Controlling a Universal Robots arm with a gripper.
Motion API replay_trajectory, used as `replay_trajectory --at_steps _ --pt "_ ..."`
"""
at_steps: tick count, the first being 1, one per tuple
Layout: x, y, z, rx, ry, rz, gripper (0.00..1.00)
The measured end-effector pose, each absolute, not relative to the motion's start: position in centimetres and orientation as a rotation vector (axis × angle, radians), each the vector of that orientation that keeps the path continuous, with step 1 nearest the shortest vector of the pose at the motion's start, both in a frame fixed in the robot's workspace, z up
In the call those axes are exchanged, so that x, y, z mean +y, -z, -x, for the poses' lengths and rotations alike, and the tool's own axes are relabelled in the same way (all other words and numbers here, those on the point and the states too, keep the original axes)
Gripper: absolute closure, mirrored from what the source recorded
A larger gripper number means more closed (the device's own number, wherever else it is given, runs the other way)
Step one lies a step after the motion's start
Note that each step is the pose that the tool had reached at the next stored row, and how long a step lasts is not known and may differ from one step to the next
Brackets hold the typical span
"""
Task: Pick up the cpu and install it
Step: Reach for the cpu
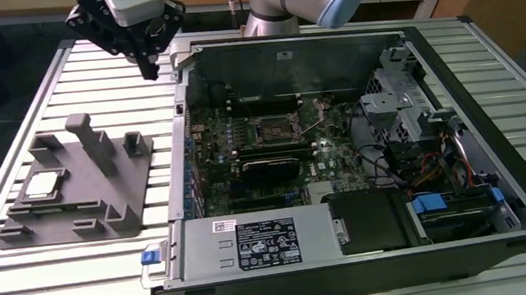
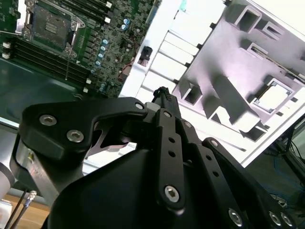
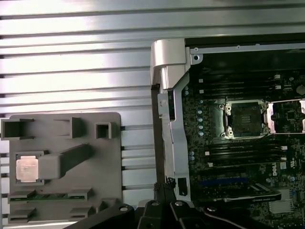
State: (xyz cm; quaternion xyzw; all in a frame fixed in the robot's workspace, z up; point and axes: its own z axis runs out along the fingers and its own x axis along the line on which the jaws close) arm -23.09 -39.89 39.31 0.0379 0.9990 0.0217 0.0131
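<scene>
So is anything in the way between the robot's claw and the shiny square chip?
Nothing visible. The black gripper hangs over the slatted metal table; the small silvery square cpu lies uncovered in the grey plastic holder block, its upright posts beside it, not over it.

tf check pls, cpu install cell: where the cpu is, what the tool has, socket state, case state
1. The cpu lies on the grey holder block. True.
2. The tool grips the cpu. False: it holds nothing and hangs above the slatted table by the case's corner, apart from the cpu.
3. The socket on the motherboard has no chip in it. True.
4. The case is closed by its side panel. False: it lies open, with the motherboard in plain sight.
5. The holder block stands inside the case. False: it sits on the table, at the exterior view's left of the case.
</scene>
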Motion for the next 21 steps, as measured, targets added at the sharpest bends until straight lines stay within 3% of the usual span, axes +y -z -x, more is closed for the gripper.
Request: replay_trajectory --at_steps 21 --pt "-39.9 -39.3 26.8 3.112 -0.068 -0.118 0.89"
